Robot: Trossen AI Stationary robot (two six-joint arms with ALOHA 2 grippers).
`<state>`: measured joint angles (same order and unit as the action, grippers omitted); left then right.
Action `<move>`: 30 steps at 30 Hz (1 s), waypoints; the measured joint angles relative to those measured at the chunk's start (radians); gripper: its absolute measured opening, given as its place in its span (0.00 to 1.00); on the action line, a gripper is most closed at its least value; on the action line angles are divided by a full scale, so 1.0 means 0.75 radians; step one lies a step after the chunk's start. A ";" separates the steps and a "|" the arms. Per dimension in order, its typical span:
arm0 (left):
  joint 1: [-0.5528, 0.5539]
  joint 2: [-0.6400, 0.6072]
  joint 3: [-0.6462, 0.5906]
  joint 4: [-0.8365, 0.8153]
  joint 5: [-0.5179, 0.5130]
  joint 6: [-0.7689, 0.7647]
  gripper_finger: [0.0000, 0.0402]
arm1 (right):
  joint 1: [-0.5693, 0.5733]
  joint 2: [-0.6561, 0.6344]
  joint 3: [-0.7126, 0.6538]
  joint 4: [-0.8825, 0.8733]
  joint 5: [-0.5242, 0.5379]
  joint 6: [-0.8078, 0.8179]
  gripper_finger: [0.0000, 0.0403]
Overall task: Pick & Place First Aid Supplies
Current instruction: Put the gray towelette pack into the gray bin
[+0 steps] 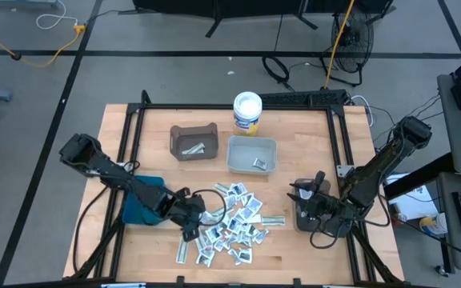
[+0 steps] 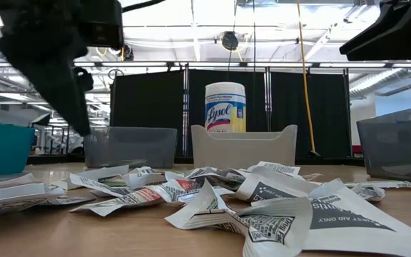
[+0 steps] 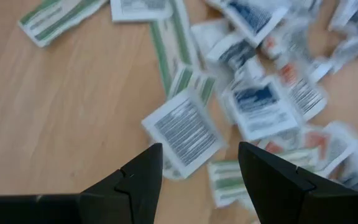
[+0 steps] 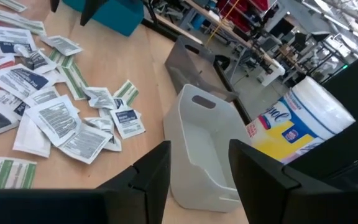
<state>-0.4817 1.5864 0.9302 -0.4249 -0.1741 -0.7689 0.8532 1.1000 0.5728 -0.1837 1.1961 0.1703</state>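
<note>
1. The left hand [image 3: 197, 177] hovers with its fingers spread and empty over the near-left edge of the heap of first aid packets [image 1: 234, 222] on the desk [image 1: 294, 172].
2. The right hand [image 1: 309, 202] hangs open and empty, well right of the heap.
3. Beyond the heap stand a brown bin [image 1: 194, 142], a grey bin [image 1: 252, 154] and a Lysol tub [image 1: 247, 111].
4. A teal bin [image 1: 141, 202] lies left of the heap.

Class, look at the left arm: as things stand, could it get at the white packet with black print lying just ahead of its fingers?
Probably yes. The left gripper hangs open right over the packet, which lies flat on top of the pile with nothing between it and the fingers.
</note>
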 joint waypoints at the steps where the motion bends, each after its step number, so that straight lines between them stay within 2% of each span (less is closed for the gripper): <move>1: 0.007 0.000 0.000 0.019 0.009 -0.006 0.53 | 0.000 0.000 0.000 0.001 -0.001 0.000 0.39; 8: 0.008 0.004 0.001 0.102 -0.025 0.042 0.53 | -0.001 0.000 0.000 0.000 -0.001 0.000 0.38; 14: 0.008 0.105 0.006 0.196 -0.038 0.040 0.53 | -0.001 0.000 0.000 0.000 -0.001 0.000 0.39; 23: 0.007 0.270 0.089 0.137 -0.036 0.038 0.53 | -0.001 0.000 -0.034 0.066 0.004 -0.033 0.39; 30: 0.007 0.345 0.194 -0.051 -0.041 0.042 0.53 | -0.001 0.000 -0.045 0.119 0.004 -0.080 0.38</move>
<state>-0.4763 1.8448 1.0754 -0.4635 -0.2051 -0.7375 0.8528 1.1000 0.5392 -0.0944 1.1995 0.1106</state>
